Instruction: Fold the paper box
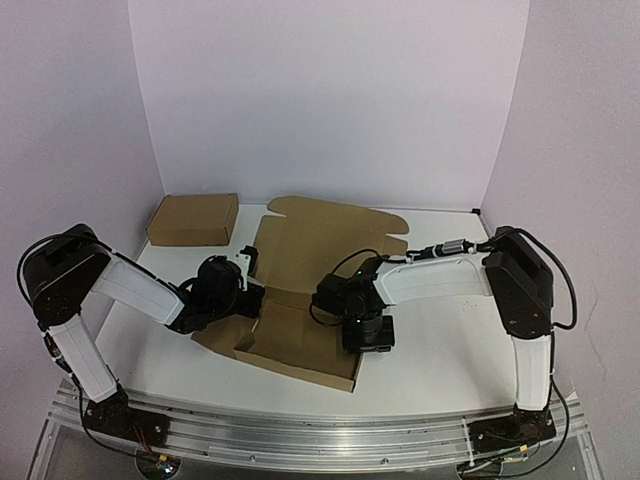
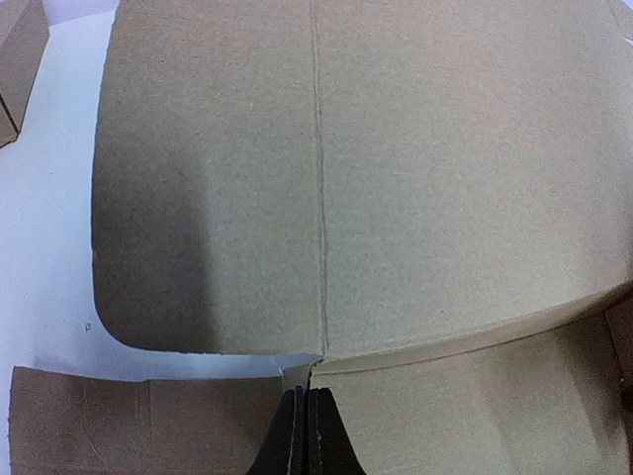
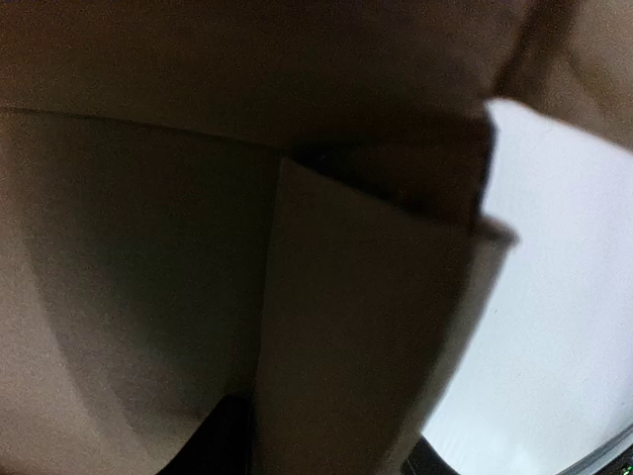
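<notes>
Brown cardboard forms the paper box [image 1: 300, 250], a die-cut mailer lying at the middle of the white table [image 1: 440, 340], between the two arms. Its lid panel, with rounded tabs, lies flat on the far side. The near part is partly raised into a shallow tray.

The left gripper [image 1: 232, 288] meets the left side of the sheet. In the left wrist view its fingers [image 2: 293, 440] are pressed together, their tips at the notch where a side flap joins the main panel along a crease. No cardboard is seen between them.

The right gripper [image 1: 367, 335] hangs over the tray's right wall. The right wrist view is dark and blurred, but the two fingers [image 3: 226, 440] stand apart with an upright flap between them. Whether they bear on it cannot be told.

A smaller plain box [image 1: 195, 218] sits at the far left, well apart.

Handling, as a judgement: the sheet is light and stiff across its panels but hinges readily at scored creases, and it may slide on the smooth table. It is best held by pinching a flap near its crease while the other arm pins the base.
</notes>
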Controlling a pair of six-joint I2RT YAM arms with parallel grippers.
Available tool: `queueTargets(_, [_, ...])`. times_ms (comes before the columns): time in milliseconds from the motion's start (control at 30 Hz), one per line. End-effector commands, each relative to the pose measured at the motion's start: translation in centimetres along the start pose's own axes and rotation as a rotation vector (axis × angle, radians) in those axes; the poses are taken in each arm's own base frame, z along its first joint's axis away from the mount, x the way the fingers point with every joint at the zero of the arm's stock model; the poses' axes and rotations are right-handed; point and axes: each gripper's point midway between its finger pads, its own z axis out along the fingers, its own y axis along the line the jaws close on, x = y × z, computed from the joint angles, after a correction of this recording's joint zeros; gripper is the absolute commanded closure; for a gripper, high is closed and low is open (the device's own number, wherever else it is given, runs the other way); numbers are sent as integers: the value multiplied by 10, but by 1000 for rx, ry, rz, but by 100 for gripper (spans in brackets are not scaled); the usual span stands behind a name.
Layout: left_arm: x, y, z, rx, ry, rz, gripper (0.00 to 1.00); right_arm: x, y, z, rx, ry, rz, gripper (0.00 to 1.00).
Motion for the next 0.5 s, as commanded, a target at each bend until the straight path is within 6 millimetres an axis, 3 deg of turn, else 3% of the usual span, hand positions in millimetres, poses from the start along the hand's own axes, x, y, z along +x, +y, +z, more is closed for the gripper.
queueTargets(0, [7, 9, -5, -33, 16, 0, 100, 21, 26, -29, -148, 106, -29, 52])
queueTargets(133, [7, 9, -4, -31, 17, -1, 100, 26, 39, -42, -208, 134, -52, 45])
queueTargets(300, [5, 9, -4, -32, 12, -3, 100, 47, 40, -37, -202, 188, -62, 45])
queueTargets(367, [5, 9, -4, -34, 12, -3, 100, 54, 31, -31, -170, 194, -46, 57])
queueTargets(467, [5, 9, -4, -33, 12, -1, 100, 54, 17, -23, -121, 167, -26, 84])
